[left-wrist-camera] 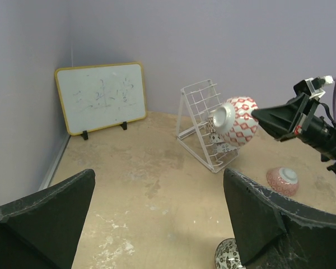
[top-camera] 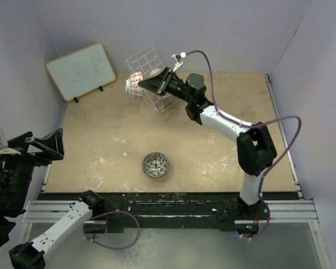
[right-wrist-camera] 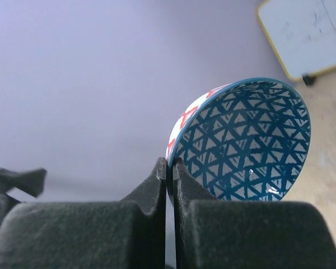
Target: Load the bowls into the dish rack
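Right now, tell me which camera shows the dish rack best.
Left wrist: the dish rack shows its whole angled frame side-on, with only the held bowl overlapping it. Top external sees it from above, partly behind the right gripper. Right wrist shows none of it.

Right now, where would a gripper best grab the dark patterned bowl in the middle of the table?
Likely the rim of the dark patterned bowl, from straight above: it sits upright, mouth open, so one finger fits inside, one outside the thin wall.
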`<state>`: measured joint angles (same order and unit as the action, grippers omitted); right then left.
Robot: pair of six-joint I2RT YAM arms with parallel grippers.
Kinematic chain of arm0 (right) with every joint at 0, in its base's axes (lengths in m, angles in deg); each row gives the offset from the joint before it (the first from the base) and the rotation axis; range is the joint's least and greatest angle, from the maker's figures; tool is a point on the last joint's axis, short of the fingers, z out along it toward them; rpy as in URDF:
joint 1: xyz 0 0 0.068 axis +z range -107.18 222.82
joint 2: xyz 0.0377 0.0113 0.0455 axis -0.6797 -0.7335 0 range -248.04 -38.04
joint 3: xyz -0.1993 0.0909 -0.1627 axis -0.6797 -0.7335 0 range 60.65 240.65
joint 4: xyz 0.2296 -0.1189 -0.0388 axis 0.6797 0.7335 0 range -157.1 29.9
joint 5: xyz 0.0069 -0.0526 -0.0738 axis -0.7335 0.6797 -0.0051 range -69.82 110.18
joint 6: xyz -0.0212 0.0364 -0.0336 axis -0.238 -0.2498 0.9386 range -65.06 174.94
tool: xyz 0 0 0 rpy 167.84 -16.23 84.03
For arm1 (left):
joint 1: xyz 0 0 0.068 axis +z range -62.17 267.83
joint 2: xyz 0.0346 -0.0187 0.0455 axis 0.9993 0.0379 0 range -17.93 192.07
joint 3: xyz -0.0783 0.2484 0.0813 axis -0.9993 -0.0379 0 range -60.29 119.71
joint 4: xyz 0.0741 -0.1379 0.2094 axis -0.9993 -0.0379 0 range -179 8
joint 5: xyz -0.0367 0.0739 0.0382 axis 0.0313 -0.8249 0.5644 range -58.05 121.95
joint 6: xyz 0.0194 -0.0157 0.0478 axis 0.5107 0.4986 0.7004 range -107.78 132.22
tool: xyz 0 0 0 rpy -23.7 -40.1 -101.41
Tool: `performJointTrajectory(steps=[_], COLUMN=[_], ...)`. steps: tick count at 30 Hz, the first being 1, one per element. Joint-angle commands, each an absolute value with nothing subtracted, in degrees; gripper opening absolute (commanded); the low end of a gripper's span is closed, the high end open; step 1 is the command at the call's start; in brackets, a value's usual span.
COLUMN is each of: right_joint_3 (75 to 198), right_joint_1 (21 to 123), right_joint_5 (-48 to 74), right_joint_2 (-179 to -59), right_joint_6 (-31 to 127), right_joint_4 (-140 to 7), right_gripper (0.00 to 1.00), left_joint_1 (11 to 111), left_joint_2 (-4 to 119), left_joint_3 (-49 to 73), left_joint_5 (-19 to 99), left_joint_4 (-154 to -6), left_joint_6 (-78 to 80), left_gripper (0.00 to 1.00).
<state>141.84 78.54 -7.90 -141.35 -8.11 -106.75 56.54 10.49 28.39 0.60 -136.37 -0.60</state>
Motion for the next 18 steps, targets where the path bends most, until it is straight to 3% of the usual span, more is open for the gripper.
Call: performJointTrajectory(steps=[1, 9, 18], right_joint_3=[150.18, 162.14, 165.32], right_joint_1=[75.05, 71.13, 69.98], right_joint_5=[-10.09, -1.70, 9.97], right_joint_2=[-148.46, -159.43, -167.81], right_joint_6=[-24.37, -27.98, -34.37], right_joint_4=[-135.34, -138.70, -140.78], right_gripper=[0.00, 0.00, 0.00], left_joint_1=[56.19, 56.19, 55.85], left_joint_2=[10.33, 9.95, 9.03], left_joint_3=[29.86, 29.98, 29.85], left_joint_5=[-0.11, -0.71, -1.85], left_joint_4=[-135.73, -136.55, -137.30], left_joint_6=[0.66, 1.16, 1.22], left_gripper=[0.99, 0.99, 0.99])
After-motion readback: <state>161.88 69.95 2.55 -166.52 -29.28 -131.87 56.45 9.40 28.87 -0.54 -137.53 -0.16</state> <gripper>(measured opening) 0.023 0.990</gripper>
